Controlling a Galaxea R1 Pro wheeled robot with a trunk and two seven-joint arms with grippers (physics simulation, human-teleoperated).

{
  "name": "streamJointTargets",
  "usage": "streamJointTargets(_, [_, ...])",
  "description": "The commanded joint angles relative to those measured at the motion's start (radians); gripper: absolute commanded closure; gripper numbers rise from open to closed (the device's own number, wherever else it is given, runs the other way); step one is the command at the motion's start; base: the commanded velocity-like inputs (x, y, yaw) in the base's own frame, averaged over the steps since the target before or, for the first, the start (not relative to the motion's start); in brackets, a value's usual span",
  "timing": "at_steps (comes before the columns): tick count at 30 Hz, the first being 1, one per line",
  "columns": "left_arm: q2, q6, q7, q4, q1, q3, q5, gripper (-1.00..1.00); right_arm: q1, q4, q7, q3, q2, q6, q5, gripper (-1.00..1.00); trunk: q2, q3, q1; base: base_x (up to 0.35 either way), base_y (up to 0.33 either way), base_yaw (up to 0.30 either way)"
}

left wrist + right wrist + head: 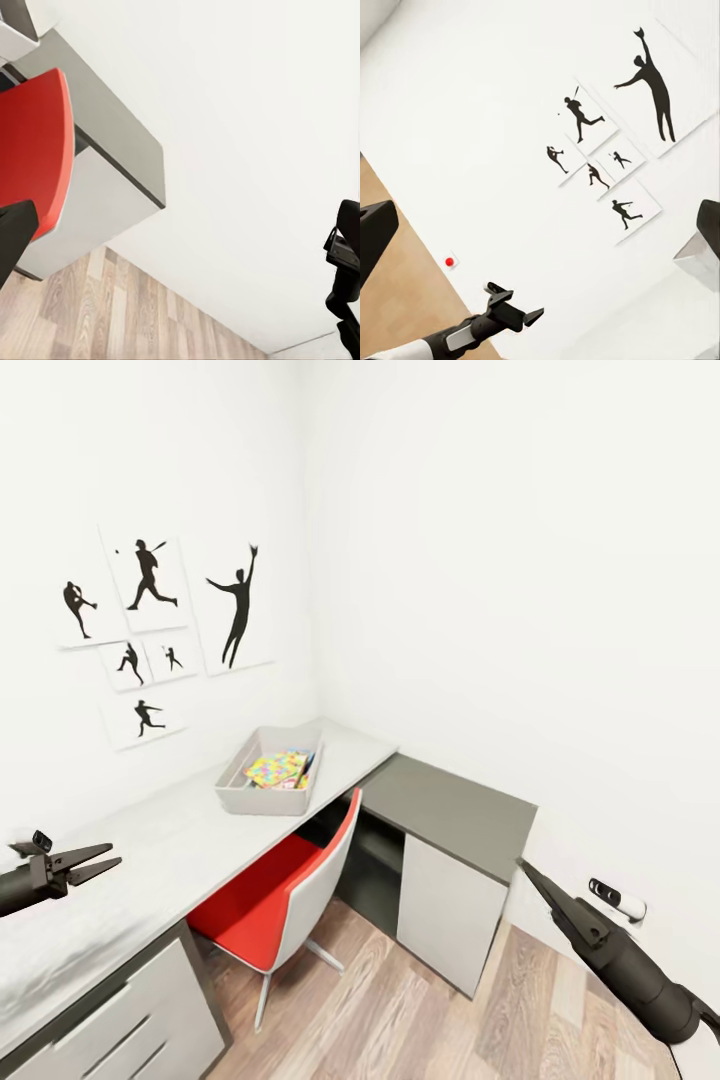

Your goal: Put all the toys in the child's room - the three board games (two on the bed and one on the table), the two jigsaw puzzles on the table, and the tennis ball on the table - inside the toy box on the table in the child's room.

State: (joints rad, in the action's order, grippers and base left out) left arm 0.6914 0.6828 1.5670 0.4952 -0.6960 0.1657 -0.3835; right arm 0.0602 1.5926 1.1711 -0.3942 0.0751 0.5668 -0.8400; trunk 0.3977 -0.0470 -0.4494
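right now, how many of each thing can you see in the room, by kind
baseball posters: 6
toy box: 1, with puzzle-patterned pieces inside, number hard to tell
table: 1
red chair: 1
robot hands: 2, left hand and right hand
total: 11

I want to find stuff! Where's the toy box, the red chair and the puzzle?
toy box (pixel 262 800), head view, its near grey wall.
chair (pixel 255 910), head view, the red seat.
puzzle (pixel 274 768), head view, its colourful top, inside the toy box.
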Motion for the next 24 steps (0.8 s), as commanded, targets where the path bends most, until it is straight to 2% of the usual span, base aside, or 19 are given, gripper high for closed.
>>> streamJointTargets(1, [0.000, 0.011, 0.004, 0.000, 0.000, 0.000, 0.000, -1.00, 0.001, 0.000, 0.001, 0.000, 0.000, 0.008, -0.005, -1.00, 0.002, -0.002, -0.001, -0.001, 0.000, -0.277])
streamJointTargets(24, [0.000, 0.011, 0.004, 0.000, 0.000, 0.000, 0.000, -1.00, 0.001, 0.000, -0.011, 0.000, 0.000, 0.010, -0.004, -1.00, 0.002, -0.002, -0.001, -0.012, 0.000, -0.277])
